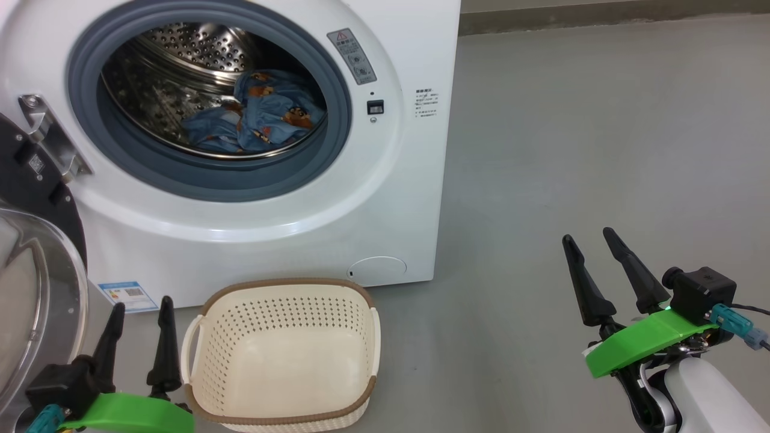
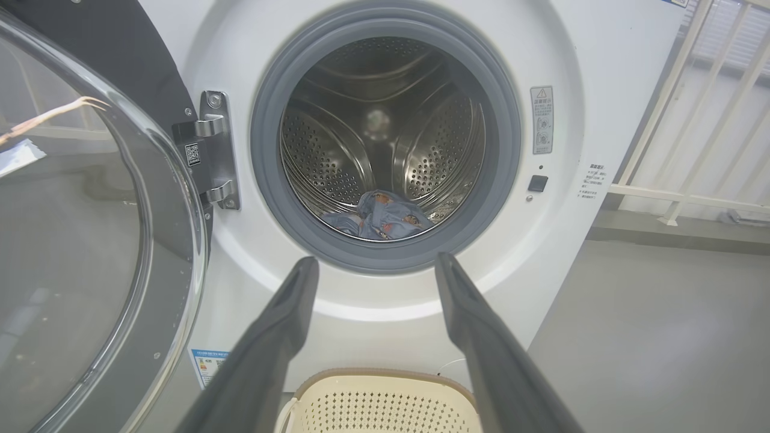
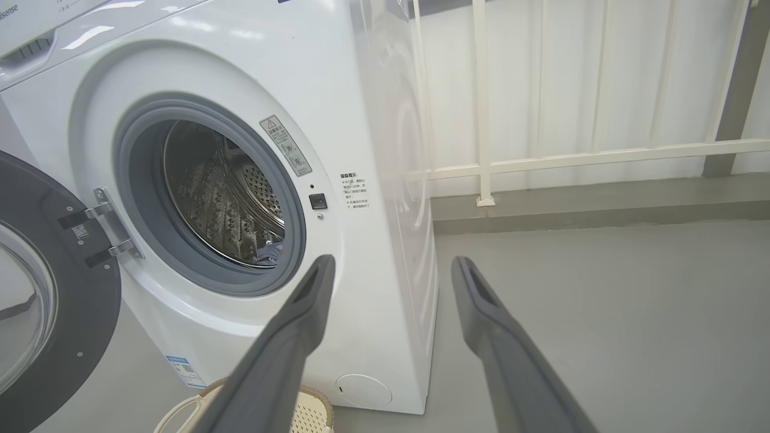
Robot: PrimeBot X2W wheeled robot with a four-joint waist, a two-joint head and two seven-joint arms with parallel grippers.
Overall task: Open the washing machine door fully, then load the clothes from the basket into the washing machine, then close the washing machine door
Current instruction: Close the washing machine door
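Left claw (image 1: 141,304): fingers spread wide, nothing held; at 7 o'clock in the head view, between the washing machine door (image 1: 30,180) and the basket (image 1: 283,284).
Right claw (image 1: 588,236): fingers spread wide, nothing held; at 4 o'clock, over the bare floor (image 1: 571,150), well apart from the washing machine (image 1: 240,210).
Clothes (image 1: 255,114): heaped low in the drum (image 1: 180,54) at 11 o'clock, near the rubber ring (image 1: 150,174).
Basket: on the floor at 6 o'clock, just in front of the machine; no cloth is seen in it.
Door: swung open at 9 o'clock, hinged on the left of the opening.
Step in hand: loading is judged complete; closing the door is judged to be what is left.
Risk, pinching: a fold lying near the ring could be trapped by the glass bowl, so the latch may not be engaged.
Risk, slipping: the curved glass could be slid off by a finger if it is pushed there rather than on the black rim.
Risk, collision: the basket could be knocked by the left arm, since it lies just beside that claw.
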